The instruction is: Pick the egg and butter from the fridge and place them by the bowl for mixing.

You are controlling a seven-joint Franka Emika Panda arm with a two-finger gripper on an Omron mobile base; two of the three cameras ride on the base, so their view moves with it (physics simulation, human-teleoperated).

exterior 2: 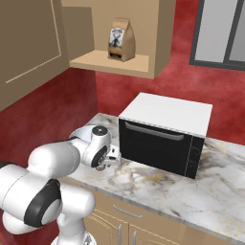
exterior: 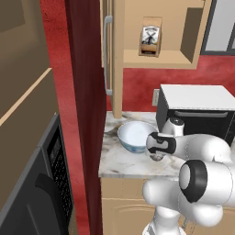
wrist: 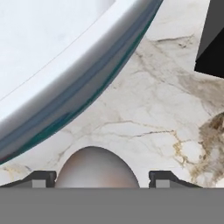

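The egg [wrist: 96,168], a pale rounded lump, lies on the marble counter [wrist: 148,113] between my fingertips [wrist: 39,179], close beside the bowl. The right fingertip stands a little apart from the egg. The bowl [exterior: 133,137] is wide, with a blue-grey outer wall [wrist: 74,94] and a white inside. My gripper [exterior: 158,156] hangs low over the counter just right of the bowl, and it also appears in the right base view [exterior 2: 111,160] in front of the microwave. Its jaws are open around the egg. The butter and the fridge are out of view.
A black microwave with a white top [exterior: 197,110] [exterior 2: 162,139] stands right behind the gripper; its dark corner [wrist: 214,39] is near. A coffee bag [exterior: 150,36] sits on the shelf above. A black oven [exterior: 50,183] is beyond the counter's left edge.
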